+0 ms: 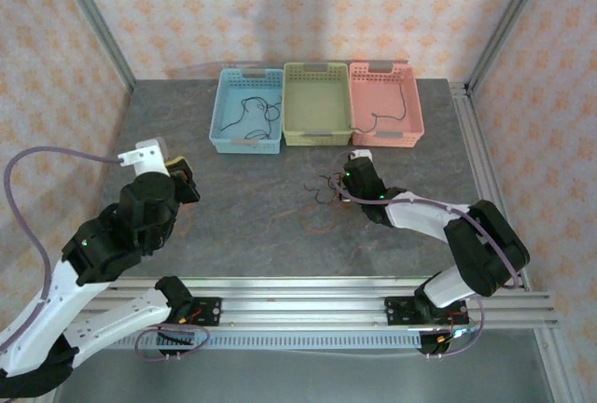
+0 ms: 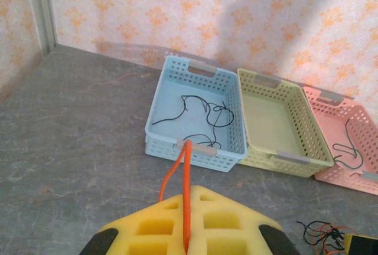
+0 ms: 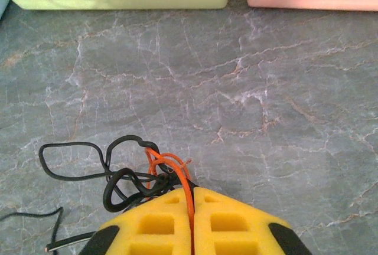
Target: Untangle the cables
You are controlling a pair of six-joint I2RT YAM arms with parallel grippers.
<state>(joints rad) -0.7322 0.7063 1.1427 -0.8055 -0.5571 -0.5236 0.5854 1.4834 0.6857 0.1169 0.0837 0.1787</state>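
L gripper (image 2: 188, 203): pads pressed together, clamped on orange wire (image 2: 185, 169). The wire runs up out of the seam btwn the pads as two strands that meet at a tip. Top view: L gripper (image 1: 177, 172) sits over L side of table (image 1: 242, 212), well apart from the tangle.

R gripper (image 3: 192, 199): pads nearly shut, tiny gap, nipping an orange strand (image 3: 172, 163) at the seam. Strand curls just ahead of the tips and is knotted w/ black cable (image 3: 80, 147), which loops out to the L on the tabletop. Top view: R gripper (image 1: 354, 173) low at the tangle (image 1: 326, 190), mid-table, in front of green basket (image 1: 291, 109).

Other cables: black one lying in blue basket (image 2: 155, 98); dark one in pink basket (image 1: 416, 114). Can't tell its colour exactly.
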